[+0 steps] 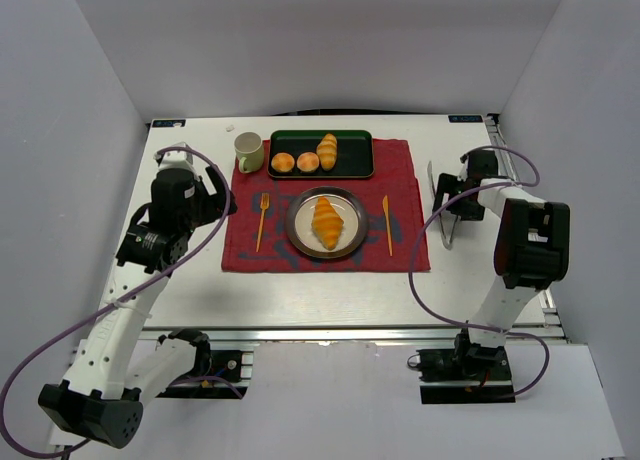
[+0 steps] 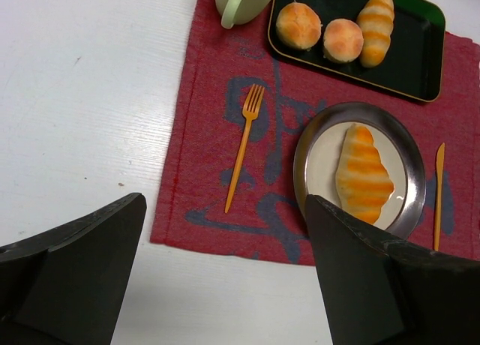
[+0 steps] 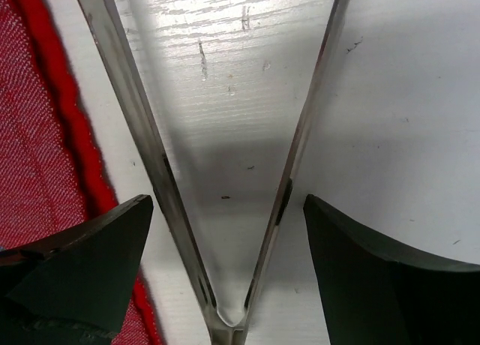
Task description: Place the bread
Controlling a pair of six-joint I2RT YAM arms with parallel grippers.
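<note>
The left gripper [image 2: 225, 202] is hanging above the white table [image 1: 300, 290] near the left edge of the red cloth mat [image 1: 400, 180], its dark wedge-shaped fingers [image 2: 82, 270] standing wide apart and holding nothing; its wrist view is showing blue-grey patterning woven into the mat, which the top view is barely resolving; a pale mug [image 1: 249, 152] is sitting at the mat's far left corner; an orange fork [image 1: 262, 222] is lying lengthways on the cloth; just beside it a round metal plate [image 1: 296, 230] with a pale centre is carrying the bread [image 1: 327, 223], a ridged golden croissant with tapered ends, lying along the plate's middle; beyond the plate a dark rectangular tray [image 1: 360, 155] is holding two small round buns [image 1: 283, 162] and a narrower striped roll [image 1: 327, 151] side by side; an orange knife [image 1: 387, 225] is lying right of the plate; off the mat's right edge, thin shiny tongs [image 1: 440, 205] are lying on the table, and the right wrist view is showing their two flat arms spreading in a V from a joined end over scuffed, grainy white paint; the right gripper [image 3: 228, 199] is sitting low over them, its fingers [image 3: 375, 285] parted on either side of the arms, clear of the metal.
</note>
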